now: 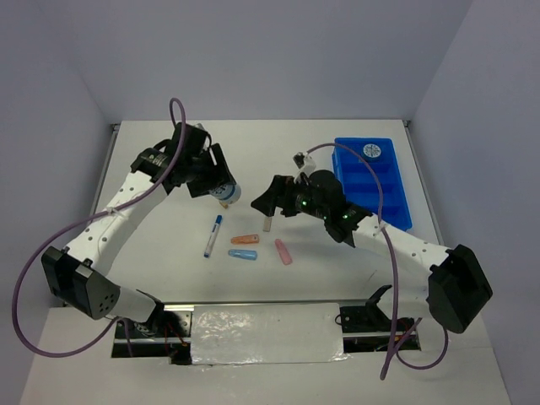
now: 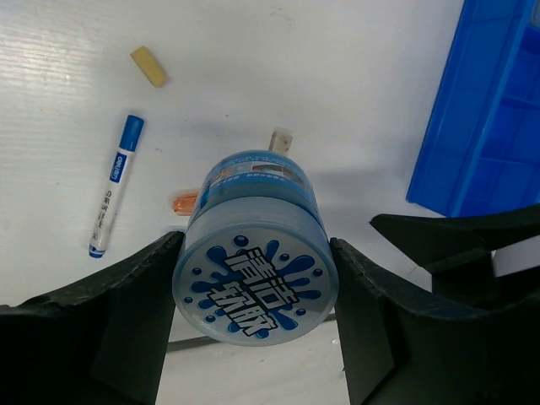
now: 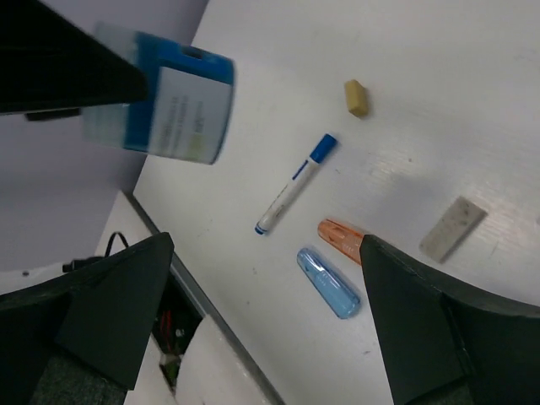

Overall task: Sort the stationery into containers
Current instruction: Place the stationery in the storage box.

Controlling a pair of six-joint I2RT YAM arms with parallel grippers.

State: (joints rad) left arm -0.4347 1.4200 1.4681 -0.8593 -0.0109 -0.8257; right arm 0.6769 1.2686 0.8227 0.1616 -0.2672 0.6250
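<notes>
My left gripper (image 1: 221, 191) is shut on a round blue-white patterned tub (image 2: 253, 266) and holds it above the table; the tub also shows in the right wrist view (image 3: 160, 93). My right gripper (image 1: 267, 199) is open and empty, above the loose pieces. On the table lie a white pen with a blue cap (image 1: 213, 235), an orange capsule (image 1: 245, 240), a blue capsule (image 1: 243, 254), a pink capsule (image 1: 283, 251), a grey stub (image 1: 267, 223) and a tan stub (image 2: 148, 66). The blue tray (image 1: 390, 194) stands at the right, with a second tub (image 1: 369, 150) in its far compartment.
The table's near edge with a dark gap and cables (image 3: 160, 329) lies just beyond the capsules. The right arm's purple cable (image 1: 371, 181) arches over the tray. Grey walls enclose the table on the left, back and right.
</notes>
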